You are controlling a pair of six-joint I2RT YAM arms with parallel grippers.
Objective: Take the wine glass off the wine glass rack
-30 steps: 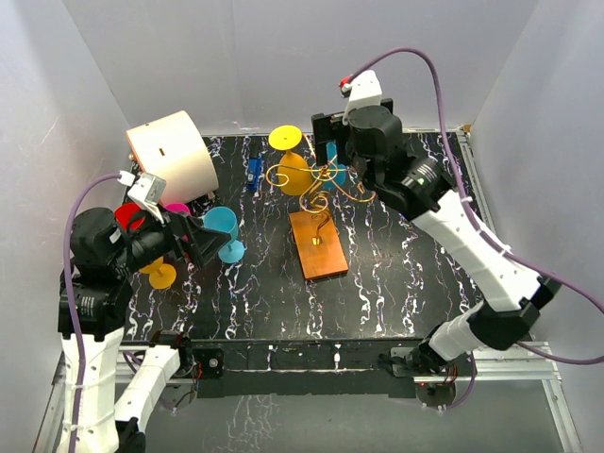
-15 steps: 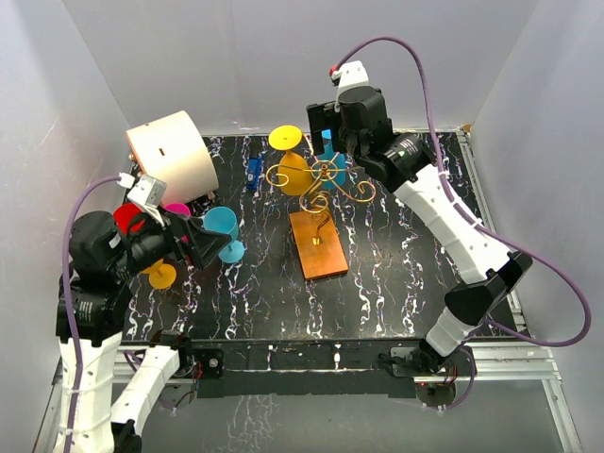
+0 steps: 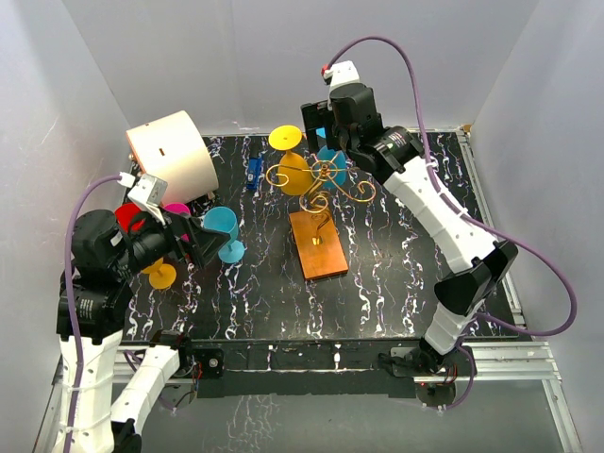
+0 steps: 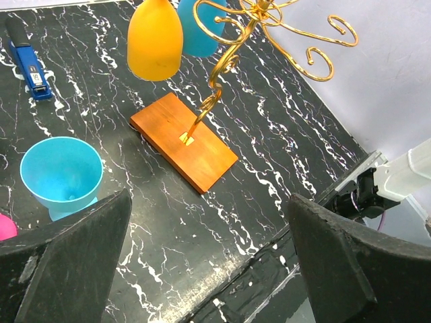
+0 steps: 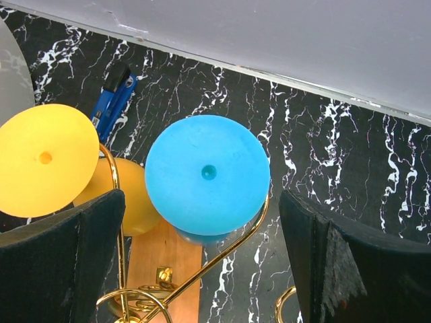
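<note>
The wine glass rack (image 3: 326, 181) is a gold wire stand on an orange-brown wooden base (image 3: 317, 243) at mid table. A yellow wine glass (image 3: 293, 174) and a blue wine glass (image 3: 332, 158) hang upside down from its arms. My right gripper (image 3: 324, 132) is open above the blue glass. In the right wrist view the blue foot (image 5: 207, 173) lies between the spread fingers (image 5: 64, 266) without touching them, and the yellow foot (image 5: 46, 158) is at the left. My left gripper (image 4: 210, 202) is open and empty, high at the left, looking at the rack's stem (image 4: 214, 91).
A loose blue glass (image 3: 224, 226) stands upright just in front of my left gripper (image 3: 200, 241). Red (image 3: 129, 215), pink (image 3: 176, 208) and yellow (image 3: 162, 275) glasses sit by the left arm. A large cream cylinder (image 3: 173, 156) lies at the back left, with a blue stapler (image 3: 253, 173) beside it.
My right gripper has come down and moved back and left, from beside the rack's hub to over the blue glass's foot. The left arm has hardly moved.
</note>
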